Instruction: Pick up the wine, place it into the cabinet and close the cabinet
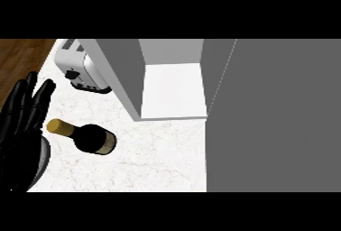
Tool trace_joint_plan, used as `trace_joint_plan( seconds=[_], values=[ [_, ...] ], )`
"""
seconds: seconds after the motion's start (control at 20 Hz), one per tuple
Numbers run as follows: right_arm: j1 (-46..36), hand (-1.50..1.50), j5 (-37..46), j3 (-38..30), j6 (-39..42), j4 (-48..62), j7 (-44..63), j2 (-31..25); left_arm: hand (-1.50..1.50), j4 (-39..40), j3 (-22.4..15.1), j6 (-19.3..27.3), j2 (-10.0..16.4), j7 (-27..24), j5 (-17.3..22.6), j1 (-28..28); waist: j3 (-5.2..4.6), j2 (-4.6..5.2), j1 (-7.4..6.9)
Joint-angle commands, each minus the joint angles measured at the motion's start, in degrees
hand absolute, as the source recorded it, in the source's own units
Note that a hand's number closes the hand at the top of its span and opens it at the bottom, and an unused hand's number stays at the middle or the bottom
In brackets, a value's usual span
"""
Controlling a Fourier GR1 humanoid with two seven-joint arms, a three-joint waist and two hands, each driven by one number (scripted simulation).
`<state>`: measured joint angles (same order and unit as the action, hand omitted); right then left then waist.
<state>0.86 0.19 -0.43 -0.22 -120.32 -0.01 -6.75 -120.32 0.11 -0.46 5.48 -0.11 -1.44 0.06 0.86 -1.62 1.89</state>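
A dark wine bottle with a gold-capped neck stands on the white marble counter, left of centre. My left hand shows at the left edge, open with fingers straight and pointing up, just left of the bottle and apart from it. The grey cabinet stands behind the bottle, its white inside showing. Its open door fills the right side of the view. My right hand is nowhere in the view.
A silver toaster sits at the back left, beside the cabinet's left wall. Wooden floor shows beyond the counter's left edge. The open door hides the right of the counter.
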Motion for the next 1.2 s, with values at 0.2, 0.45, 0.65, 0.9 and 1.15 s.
trace_joint_plan(
  seconds=[0.2, 0.45, 0.65, 0.9, 1.15],
  values=[
    [7.16, -1.5, -0.11, 1.37, 2.04, -8.05, 1.57, 0.44, -1.5, -0.57, -2.97, -1.69, -0.8, -5.65, -1.9, -1.32, -0.87, 1.54, -1.58],
    [9.33, -1.5, -9.18, 9.32, 8.89, -13.27, 9.24, -0.55, -1.5, -1.7, -8.52, -0.11, -5.36, 1.19, 11.12, 1.95, -0.91, 1.37, -1.29],
    [9.34, -1.5, -9.69, 9.74, 7.5, -17.71, 14.81, -0.71, -1.5, -11.72, -11.07, 1.21, -5.43, 5.84, 11.39, 6.11, -0.88, 1.42, -1.96],
    [9.8, -1.5, -6.56, 12.26, 5.97, -20.72, 16.66, 1.46, -1.5, -8.7, -19.73, 8.15, -5.46, 4.92, 5.2, 3.44, -0.86, 1.54, -1.76],
    [9.06, -1.5, -14.25, 4.79, 7.96, -25.13, 21.41, -2.06, -1.5, -16.49, -25.48, 14.07, -5.47, 13.18, 0.51, 2.78, -0.84, 1.5, -1.74]
  ],
)
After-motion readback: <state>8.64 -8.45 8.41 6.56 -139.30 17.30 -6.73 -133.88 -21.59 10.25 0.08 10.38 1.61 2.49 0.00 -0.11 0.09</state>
